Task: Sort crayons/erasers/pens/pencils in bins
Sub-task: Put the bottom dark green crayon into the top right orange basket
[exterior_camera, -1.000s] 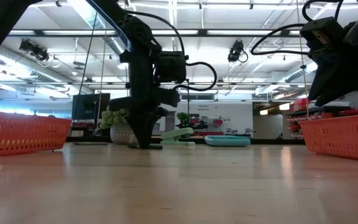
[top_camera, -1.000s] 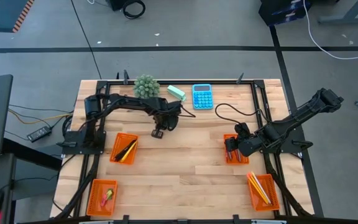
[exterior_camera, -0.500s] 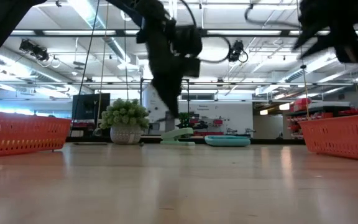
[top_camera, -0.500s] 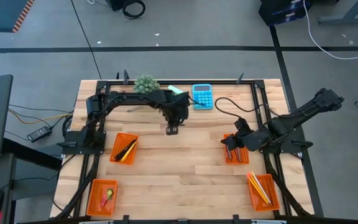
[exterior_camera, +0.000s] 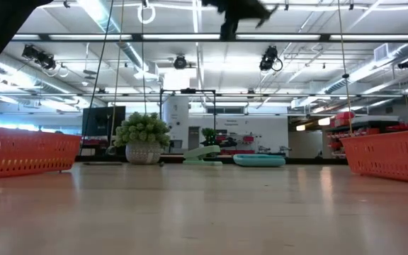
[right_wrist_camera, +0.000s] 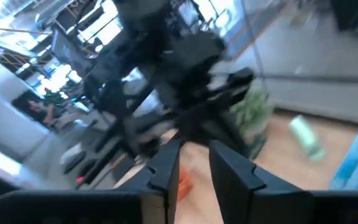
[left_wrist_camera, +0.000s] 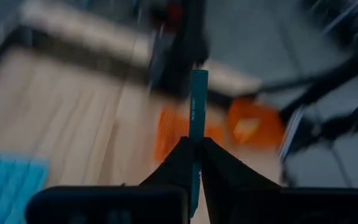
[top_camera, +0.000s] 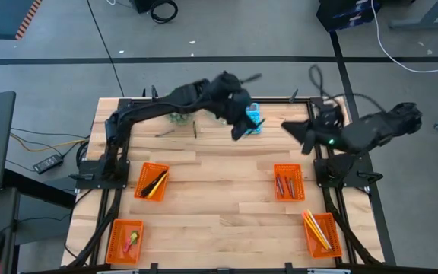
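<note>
Two grippers up high, left gripper (left_wrist_camera: pixel 194 155) pinched tight on a teal crayon (left_wrist_camera: pixel 197 118), orange bins (left_wrist_camera: pixel 250 124) way below it, right gripper (right_wrist_camera: pixel 194 163) parted, empty.

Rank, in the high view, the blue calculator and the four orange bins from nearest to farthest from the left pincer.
Measured from the left pincer, raised at the table's far edge:
1. Blue calculator, right beside it.
2. Crayon bin, right side, middle.
3. Pen bin, left side, middle.
4. Pencil bin, near right corner.
5. Eraser bin, near left corner.
</note>
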### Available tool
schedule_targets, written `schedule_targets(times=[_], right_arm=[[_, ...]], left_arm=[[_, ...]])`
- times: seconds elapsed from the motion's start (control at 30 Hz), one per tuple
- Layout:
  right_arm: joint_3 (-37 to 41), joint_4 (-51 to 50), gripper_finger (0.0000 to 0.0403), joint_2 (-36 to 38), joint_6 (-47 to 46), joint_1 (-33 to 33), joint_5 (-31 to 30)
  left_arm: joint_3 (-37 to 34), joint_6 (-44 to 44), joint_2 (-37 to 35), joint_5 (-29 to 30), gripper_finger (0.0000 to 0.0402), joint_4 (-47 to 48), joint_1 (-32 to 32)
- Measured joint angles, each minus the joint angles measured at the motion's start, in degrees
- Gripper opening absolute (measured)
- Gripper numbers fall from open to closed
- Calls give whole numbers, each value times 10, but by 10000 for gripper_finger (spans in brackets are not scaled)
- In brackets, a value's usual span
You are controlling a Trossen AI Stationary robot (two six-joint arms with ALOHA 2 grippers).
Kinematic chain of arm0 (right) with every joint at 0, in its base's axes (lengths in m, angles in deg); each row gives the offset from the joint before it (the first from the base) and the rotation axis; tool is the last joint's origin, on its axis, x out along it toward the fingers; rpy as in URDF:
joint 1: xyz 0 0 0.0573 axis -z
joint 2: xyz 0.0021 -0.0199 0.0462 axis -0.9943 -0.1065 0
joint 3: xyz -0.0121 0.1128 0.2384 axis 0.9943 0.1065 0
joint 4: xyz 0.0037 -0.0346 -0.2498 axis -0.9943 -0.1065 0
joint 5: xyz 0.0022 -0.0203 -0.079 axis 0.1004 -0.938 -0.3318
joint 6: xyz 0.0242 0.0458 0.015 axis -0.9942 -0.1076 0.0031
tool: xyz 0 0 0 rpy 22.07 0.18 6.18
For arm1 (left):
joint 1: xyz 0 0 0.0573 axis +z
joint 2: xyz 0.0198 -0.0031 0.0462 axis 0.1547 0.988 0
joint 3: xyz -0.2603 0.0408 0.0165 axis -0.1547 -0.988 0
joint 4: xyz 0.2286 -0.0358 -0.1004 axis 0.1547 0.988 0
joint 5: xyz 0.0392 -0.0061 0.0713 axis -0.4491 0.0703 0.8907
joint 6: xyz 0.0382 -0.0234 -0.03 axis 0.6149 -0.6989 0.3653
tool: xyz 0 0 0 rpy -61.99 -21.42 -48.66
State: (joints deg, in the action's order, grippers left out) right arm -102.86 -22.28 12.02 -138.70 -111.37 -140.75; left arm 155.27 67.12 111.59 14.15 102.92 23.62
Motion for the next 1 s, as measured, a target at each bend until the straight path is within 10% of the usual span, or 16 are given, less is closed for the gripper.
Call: schedule_targets(times=[0.4, 1.0], right_arm=[[-62, -51, 183, -7, 49, 59, -60], [-62, 9, 177, -54, 117, 161, 12]], left_arm=[[64, -129, -1, 0, 33, -165, 12], [64, -158, 19, 1, 25, -213, -13]])
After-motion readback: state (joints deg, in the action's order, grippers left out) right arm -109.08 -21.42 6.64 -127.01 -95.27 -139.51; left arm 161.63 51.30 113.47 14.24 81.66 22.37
